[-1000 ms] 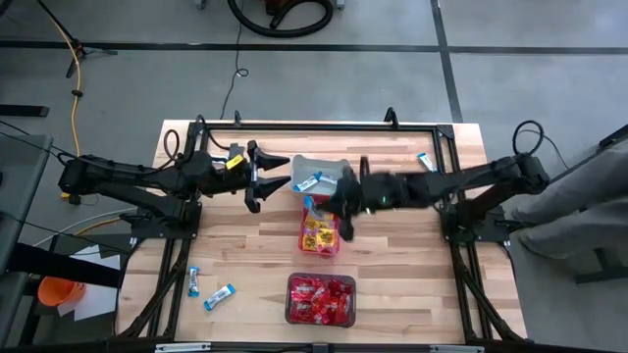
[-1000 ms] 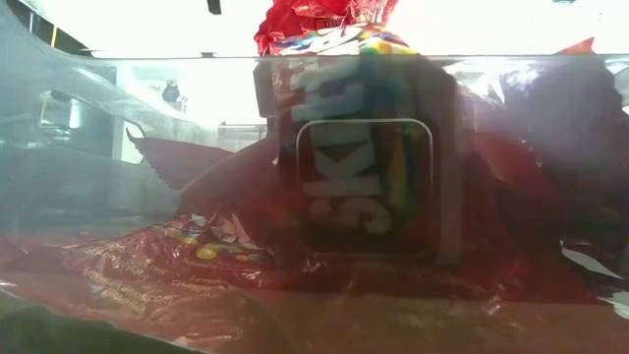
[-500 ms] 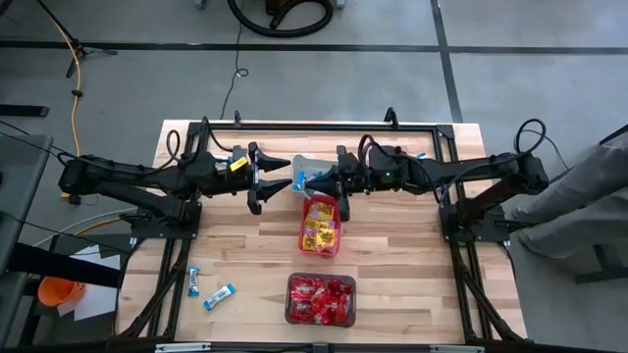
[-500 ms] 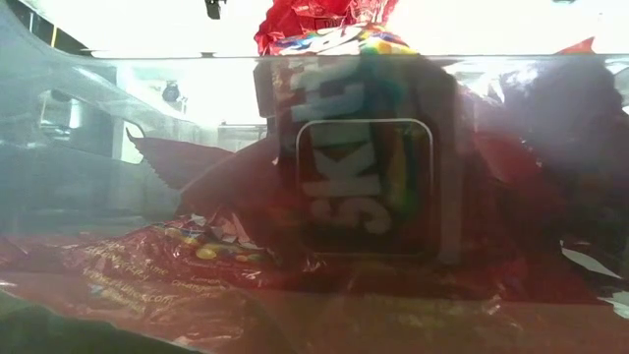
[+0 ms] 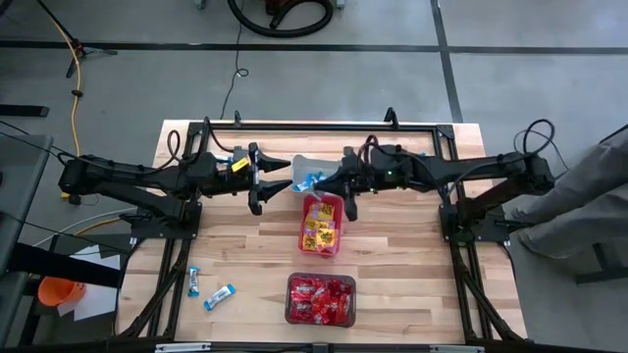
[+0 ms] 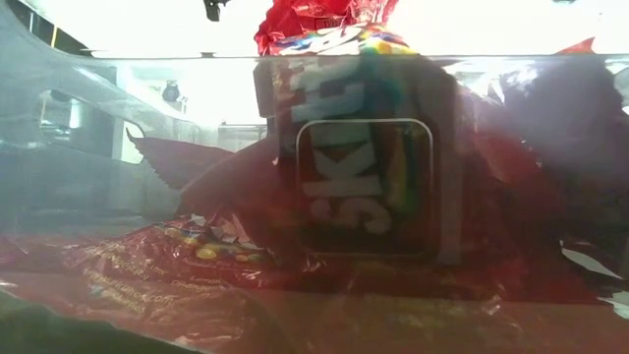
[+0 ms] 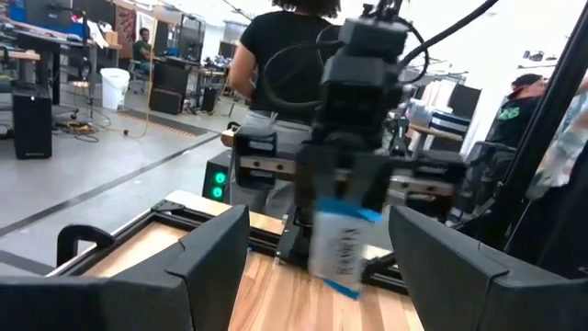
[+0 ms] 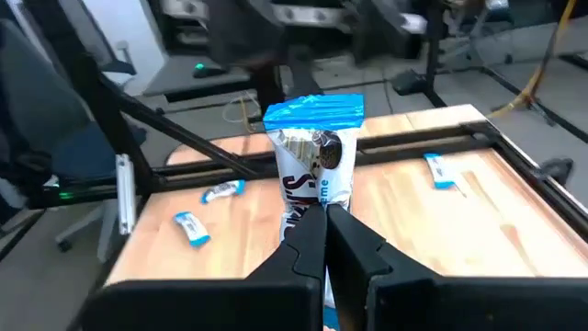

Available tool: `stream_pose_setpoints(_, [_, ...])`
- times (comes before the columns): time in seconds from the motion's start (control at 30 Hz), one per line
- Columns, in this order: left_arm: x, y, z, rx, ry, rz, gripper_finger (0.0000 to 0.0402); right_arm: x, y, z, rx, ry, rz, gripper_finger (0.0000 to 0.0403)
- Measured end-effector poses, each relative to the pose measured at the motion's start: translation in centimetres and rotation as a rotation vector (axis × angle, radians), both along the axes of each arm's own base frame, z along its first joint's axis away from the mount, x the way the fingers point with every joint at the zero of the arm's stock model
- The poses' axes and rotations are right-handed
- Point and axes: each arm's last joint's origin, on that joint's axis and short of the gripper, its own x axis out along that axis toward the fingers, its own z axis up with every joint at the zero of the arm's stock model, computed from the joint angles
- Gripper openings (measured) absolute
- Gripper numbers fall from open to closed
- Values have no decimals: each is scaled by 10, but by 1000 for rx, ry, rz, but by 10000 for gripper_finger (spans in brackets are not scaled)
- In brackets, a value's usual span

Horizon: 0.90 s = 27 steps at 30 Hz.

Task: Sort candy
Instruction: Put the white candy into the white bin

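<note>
- Right tool (image 5: 316, 180) is pinching a blue-and-white candy packet (image 8: 313, 156) by its middle, holding it upright over the grey bin (image 5: 316, 163) at the back middle of the tabletop (image 5: 412, 255).
- Left tool (image 5: 278, 176) sits just beside it with its fingers spread wide, nothing in them.
- Yellow packets are in the pink bin (image 5: 321, 225), reds in the dark bin (image 5: 320, 299).
- Two more blue-and-white packets (image 5: 209, 290) lie at the front left.

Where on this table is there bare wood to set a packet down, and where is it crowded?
Bare wood lies right of the pink bin and red-candy bin, and between the left arm and the two blue packets. Crowded: the middle back, where the open left gripper faces the right gripper, shut on a blue-and-white packet over the grey bin.
</note>
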Motion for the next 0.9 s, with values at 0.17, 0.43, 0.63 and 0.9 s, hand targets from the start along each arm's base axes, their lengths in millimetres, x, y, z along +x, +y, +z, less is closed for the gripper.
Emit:
stream_pose_setpoints(0.17, [0,0,-1,0,6,3,247,-24,-13,-26,50,32,-62,0])
stream_pose_setpoints(0.43, [0,0,0,-1,1,3,247,-42,-37,-90,145,-75,-258,0])
stream_pose_setpoints(0.63, [0,1,0,-2,1,12,247,-23,-65,-117,163,120,-412,0])
stream_pose_setpoints(0.9, [0,1,0,-2,1,23,247,7,-92,-123,246,292,-456,73])
